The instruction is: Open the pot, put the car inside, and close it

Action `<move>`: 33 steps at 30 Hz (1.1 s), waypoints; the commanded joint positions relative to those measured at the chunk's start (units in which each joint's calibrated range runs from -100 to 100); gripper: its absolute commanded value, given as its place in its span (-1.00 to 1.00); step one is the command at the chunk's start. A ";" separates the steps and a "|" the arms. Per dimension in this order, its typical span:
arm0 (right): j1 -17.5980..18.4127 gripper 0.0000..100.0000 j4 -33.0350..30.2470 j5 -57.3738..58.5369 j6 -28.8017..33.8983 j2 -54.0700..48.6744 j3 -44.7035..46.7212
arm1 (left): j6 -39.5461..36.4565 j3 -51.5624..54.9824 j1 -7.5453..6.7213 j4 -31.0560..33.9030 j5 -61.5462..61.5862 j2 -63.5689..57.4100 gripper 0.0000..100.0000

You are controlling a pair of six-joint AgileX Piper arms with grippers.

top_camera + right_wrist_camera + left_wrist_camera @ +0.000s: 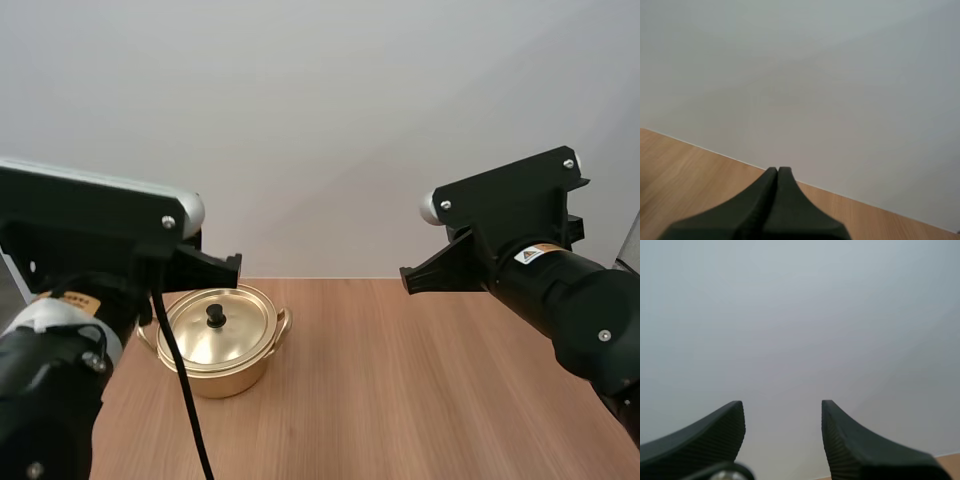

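Taking the high view as a clock face, with twelve o'clock pointing away from the arm bases, the wooden table (400, 400) is running from the near edge out to a pale wall (320, 100). The gold pot (225, 372) is sitting on the table at about ten o'clock of the visible wood's middle, just in front of the wall line. Its lid (238, 325) is resting closed on it, with a black knob (215, 316) standing upright at the centre and a small side handle (284, 322) sticking out at three o'clock. The front end of the left arm (90, 240) is hanging over the pot's rim at eleven o'clock and hiding part of it. A plain stretch of wood is lying between the pot and the right arm (540, 270).

Both arms are being held raised above the table, reaching toward twelve o'clock and angling slightly inward. The left pincer (782, 405) is standing wide, its ribbed inner faces turned to each other, holding nothing and pointing at the wall. The right pincer (777, 171) is pressed together into one dark wedge, gripping nothing and aiming at the far edge of the table where it is meeting the wall
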 commanded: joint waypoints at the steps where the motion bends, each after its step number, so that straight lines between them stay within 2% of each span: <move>1: -0.95 -1.00 0.74 0.09 -0.03 0.04 0.10 | -0.30 4.47 -0.83 2.86 -6.27 -3.18 0.54; 4: -1.53 -1.00 1.78 0.48 -0.03 0.04 0.10 | -5.12 8.57 -0.92 2.86 -19.30 -3.18 0.54; 7: -1.67 -1.00 2.32 2.30 -0.03 0.04 0.10 | -6.62 10.69 -1.37 2.65 -22.93 -3.32 0.53; 18: -1.67 -1.00 2.45 3.81 -0.03 0.04 0.10 | -7.52 13.07 -1.44 1.87 -5.02 -8.43 0.53; 23: -2.90 -1.00 2.09 3.99 -0.03 0.04 0.10 | -9.36 13.07 -1.44 2.02 0.37 -8.43 0.53; 26: -3.15 -1.00 2.08 4.72 -0.03 0.04 0.10 | -11.51 13.07 -1.44 5.14 8.93 -8.43 0.53; 29: -3.15 -1.00 1.69 7.99 -0.03 0.04 0.10 | -14.52 13.07 -1.36 9.55 11.92 -8.43 0.53; 33: -3.15 -1.00 1.69 9.46 -0.03 0.04 0.10 | -15.72 12.66 -0.93 9.79 12.17 -8.43 0.53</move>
